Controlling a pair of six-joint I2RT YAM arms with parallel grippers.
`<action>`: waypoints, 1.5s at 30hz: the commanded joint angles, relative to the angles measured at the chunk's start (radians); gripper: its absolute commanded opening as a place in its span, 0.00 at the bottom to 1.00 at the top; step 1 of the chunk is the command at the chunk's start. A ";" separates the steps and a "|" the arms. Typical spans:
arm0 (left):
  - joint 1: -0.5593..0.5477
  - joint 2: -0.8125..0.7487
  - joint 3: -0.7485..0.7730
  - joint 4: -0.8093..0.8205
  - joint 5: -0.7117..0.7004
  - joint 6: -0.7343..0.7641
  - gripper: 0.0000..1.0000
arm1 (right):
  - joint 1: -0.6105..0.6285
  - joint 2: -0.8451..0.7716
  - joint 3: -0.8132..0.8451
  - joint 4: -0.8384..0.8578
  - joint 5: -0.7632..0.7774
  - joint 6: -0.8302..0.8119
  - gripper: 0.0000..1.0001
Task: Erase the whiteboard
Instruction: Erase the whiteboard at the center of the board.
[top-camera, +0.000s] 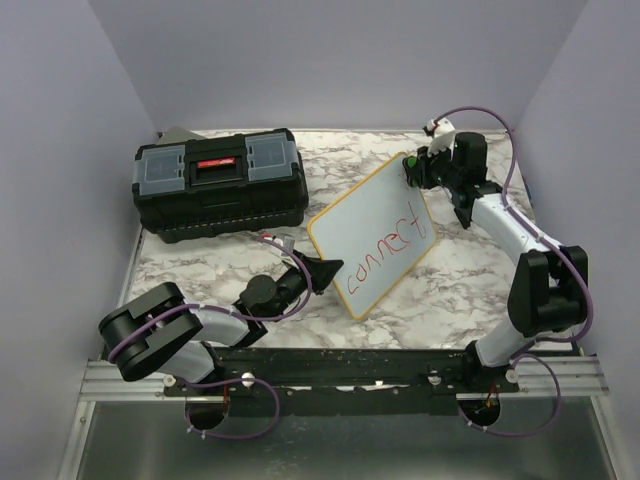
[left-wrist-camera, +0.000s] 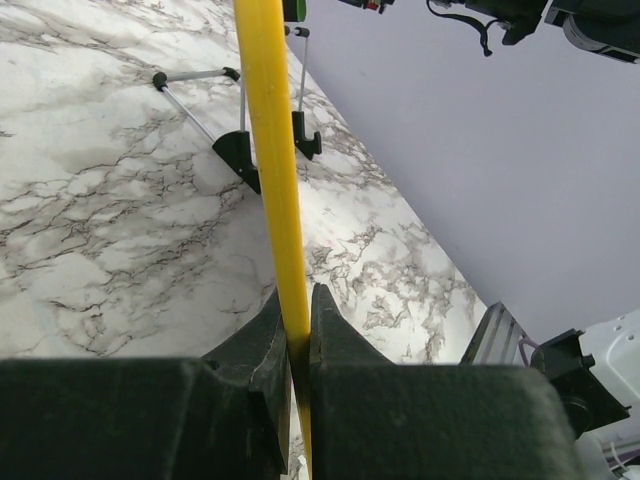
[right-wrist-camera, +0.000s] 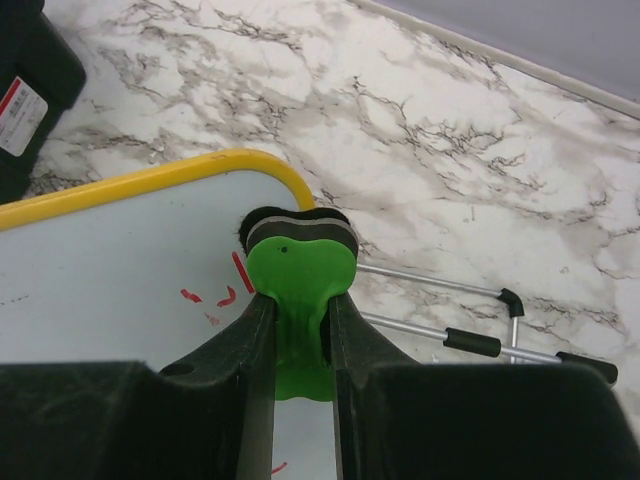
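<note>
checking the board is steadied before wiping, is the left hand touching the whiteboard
Touching. The left wrist view shows the left hand shut on the whiteboard, its yellow frame pinched tight with no gap.

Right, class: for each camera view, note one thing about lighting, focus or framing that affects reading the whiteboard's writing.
Top external: soft, even light, no glare; the whiteboard shows legible red writing. Left wrist: the left gripper looms dark, the board is edge-on, no writing shows. Right wrist: the right gripper and green eraser hide much of it; few red strokes show.
</note>
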 joint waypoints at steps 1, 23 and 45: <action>-0.024 -0.006 0.017 0.046 0.170 0.037 0.00 | 0.006 0.020 -0.045 -0.096 -0.022 -0.072 0.01; -0.024 0.000 0.026 0.040 0.178 0.042 0.00 | 0.009 0.061 0.103 -0.058 -0.198 0.063 0.01; -0.021 0.017 0.012 0.083 0.181 0.038 0.00 | 0.006 0.073 0.028 -0.195 -0.119 -0.060 0.01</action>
